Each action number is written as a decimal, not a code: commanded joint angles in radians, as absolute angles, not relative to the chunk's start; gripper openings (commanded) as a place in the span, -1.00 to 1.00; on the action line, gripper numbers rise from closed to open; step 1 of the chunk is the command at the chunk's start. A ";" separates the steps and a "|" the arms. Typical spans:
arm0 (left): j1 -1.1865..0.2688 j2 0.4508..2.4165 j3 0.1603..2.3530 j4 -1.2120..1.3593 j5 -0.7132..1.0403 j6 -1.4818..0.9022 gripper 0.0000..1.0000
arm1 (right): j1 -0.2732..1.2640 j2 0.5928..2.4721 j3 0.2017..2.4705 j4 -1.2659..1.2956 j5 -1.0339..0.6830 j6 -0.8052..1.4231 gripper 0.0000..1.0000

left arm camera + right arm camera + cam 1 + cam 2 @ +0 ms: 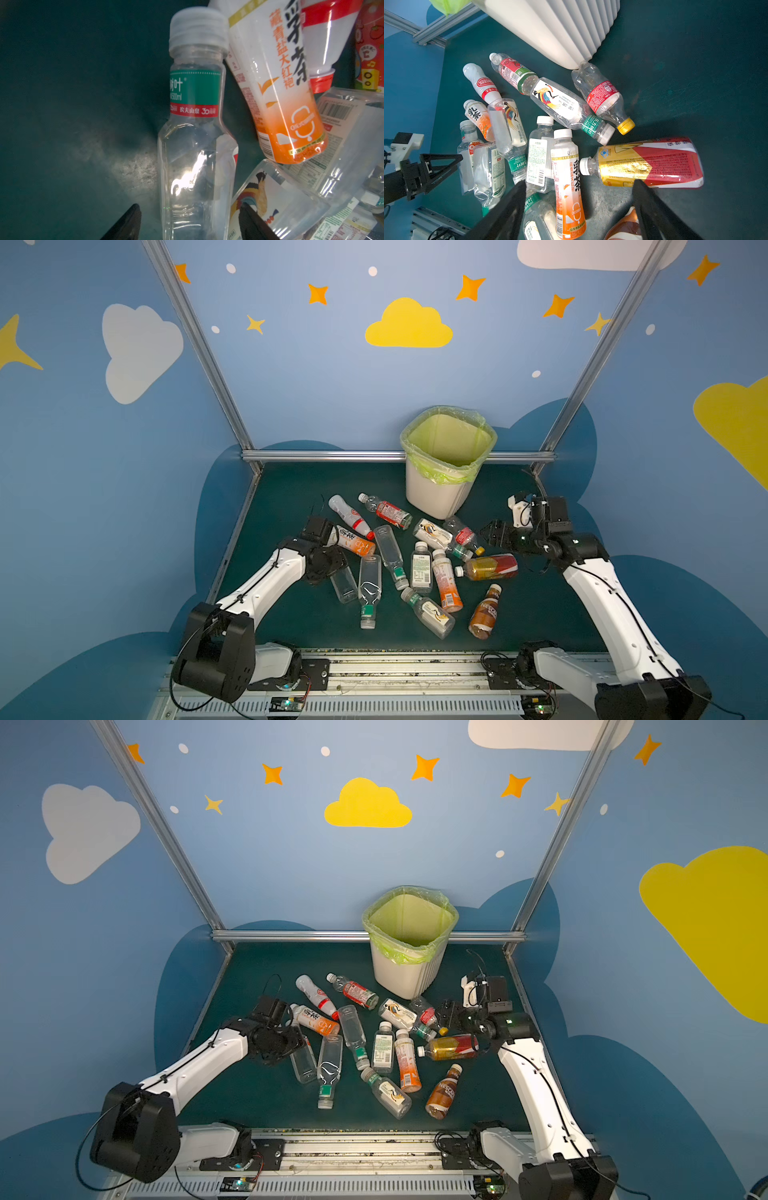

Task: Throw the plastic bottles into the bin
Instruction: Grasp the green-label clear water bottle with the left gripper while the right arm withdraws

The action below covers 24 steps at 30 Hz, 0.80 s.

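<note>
Your left gripper (189, 207) is half open and holds nothing. Its two dark fingers stand either side of the lower body of a clear, square-shouldered plastic bottle with a white cap and a green-and-red neck band (195, 145), with a gap showing on each side. Straddling it this way makes sense, because this bottle lies at the outer edge of the heap and bare dark green table (62, 104) sits beside one finger. On the other finger's side, a clear bottle with a bird on its white label lies just beside it, so I judge that closing could catch that one too.

Your right gripper (579, 182) hangs wide open and empty above the pile. A gold-and-red labelled bottle with a white cap (648, 164) lies just beyond one fingertip.

The rest of the plastic bottles lie on their sides, overlapping, between your two hands. The white ribbed plastic bin with its yellow-green bag (436, 493) stands upright beyond the right hand's fingertips, and the interior that shows holds no bottle.
</note>
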<state>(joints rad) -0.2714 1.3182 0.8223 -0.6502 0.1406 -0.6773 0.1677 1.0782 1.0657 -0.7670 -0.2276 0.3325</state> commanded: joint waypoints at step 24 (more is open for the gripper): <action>-0.296 1.415 0.824 -0.554 0.112 -0.667 0.51 | 0.181 1.076 1.045 -0.742 -0.268 0.338 0.65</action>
<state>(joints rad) -0.2882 1.3987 0.8204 -0.5564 0.1253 -0.6769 0.1741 1.0737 1.0584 -0.7536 -0.2554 0.3359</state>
